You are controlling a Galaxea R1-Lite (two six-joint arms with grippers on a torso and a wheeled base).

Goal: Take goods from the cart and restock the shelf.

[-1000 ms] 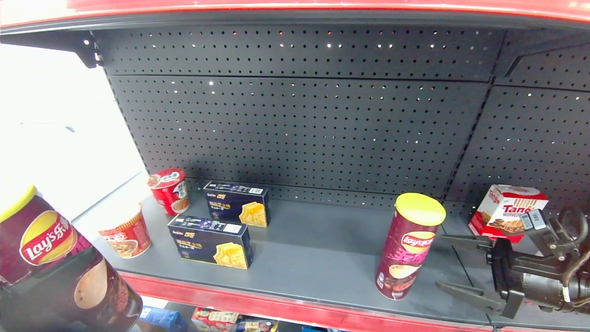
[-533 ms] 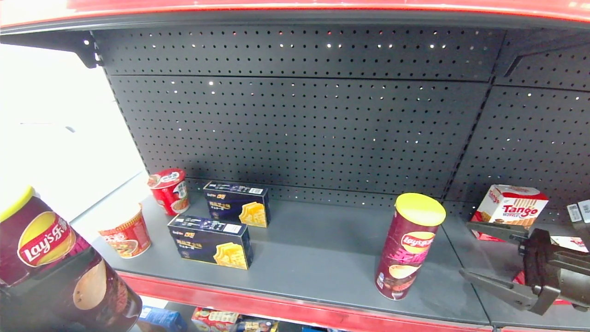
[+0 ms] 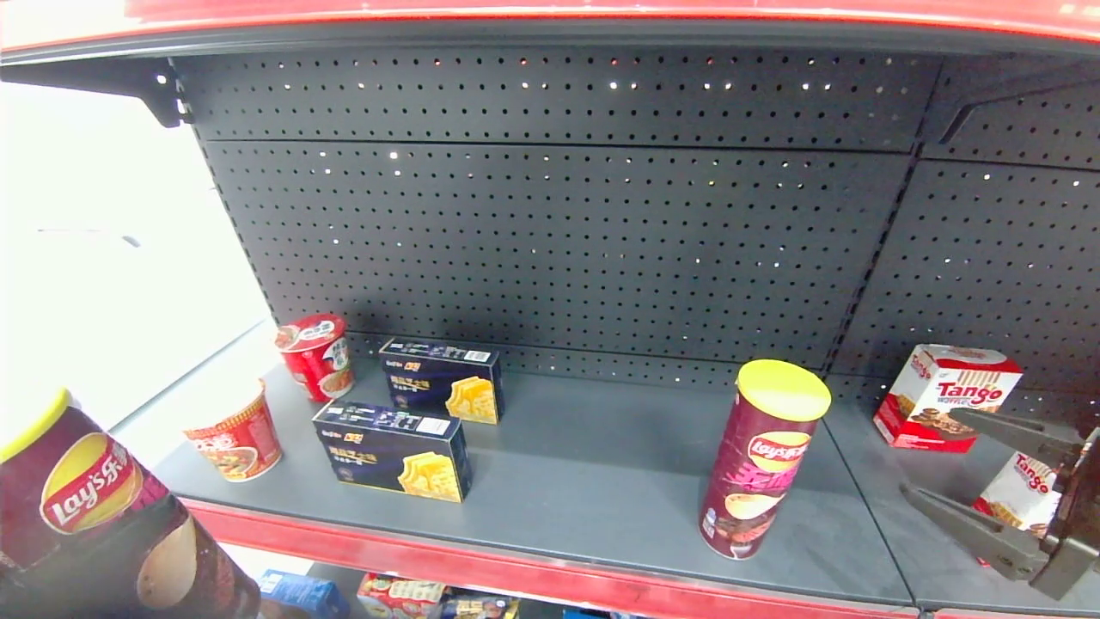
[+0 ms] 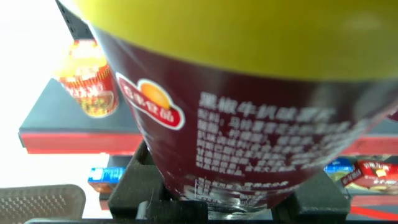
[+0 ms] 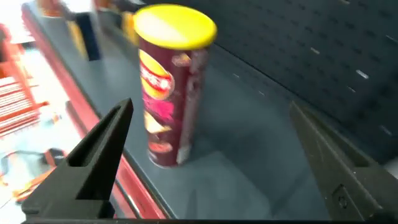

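A maroon chip can point(image 3: 90, 507) with a yellow lid is held tilted at the lower left, in front of the grey shelf point(image 3: 584, 481). My left gripper point(image 4: 227, 202) is shut on this can point(image 4: 236, 112), its dark fingers point(image 4: 140, 183) clasping the can's lower body. A second, matching chip can point(image 3: 765, 460) stands upright on the shelf, right of centre. My right gripper point(image 3: 975, 477) hangs open to that can's right, apart from it, with nothing between its fingers. The right wrist view looks past the open gripper point(image 5: 210, 109) at the standing can point(image 5: 171, 87).
Two red noodle cups point(image 3: 314, 357) point(image 3: 236, 438) and two navy boxes point(image 3: 443, 378) point(image 3: 395, 451) sit on the shelf's left part. Two white-and-red wafer boxes point(image 3: 945, 395) point(image 3: 1018, 499) stand at the right, close to my right gripper. A perforated back panel point(image 3: 550, 232) closes the rear. More goods point(image 3: 404, 593) lie on a lower shelf.
My right gripper has drawn back to the right, away from the standing can, uncovering the nearer wafer box. The can in my left gripper has sunk slightly.
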